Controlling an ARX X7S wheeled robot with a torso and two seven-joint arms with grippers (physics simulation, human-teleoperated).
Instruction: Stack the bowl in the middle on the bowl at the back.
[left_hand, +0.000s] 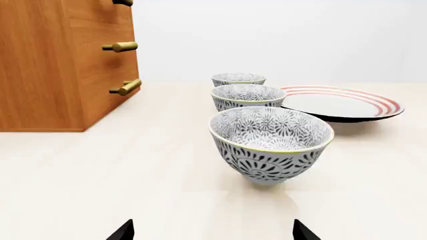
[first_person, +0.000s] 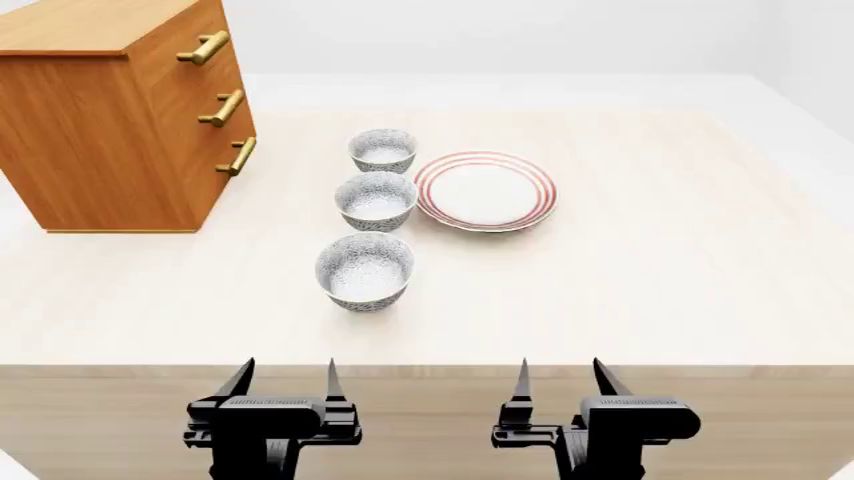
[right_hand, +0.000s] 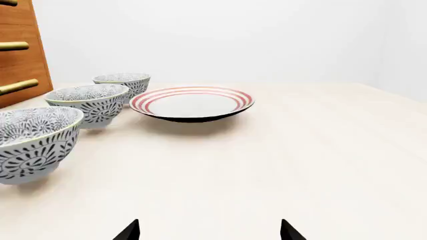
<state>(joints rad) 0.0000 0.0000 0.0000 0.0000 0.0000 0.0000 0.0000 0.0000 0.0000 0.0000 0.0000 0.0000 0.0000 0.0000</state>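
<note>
- Wooden chest of drawers (first_person: 114, 120) with three brass handles, standing at the far left of the pale wooden table (first_person: 667, 280); no writing can be read on anything.
- Left gripper (first_person: 284, 378), low at the table's near edge, jaws spread apart and holding nothing.
- Three small round white bowls with a dense blue-grey lace pattern, in a row running front to back, all upright, mouths up, apparently empty: the front bowl (first_person: 364, 271); the bowl in the middle (first_person: 375, 201), close to the back bowl and just beside the plate; the bowl at the back (first_person: 383, 151), nearest the chest's handles.
- Flat white plate with red rings (first_person: 485, 190), right of the bowls, nothing on it.
- Right gripper (first_person: 559, 377), likewise at the near edge, jaws released and empty.
</note>
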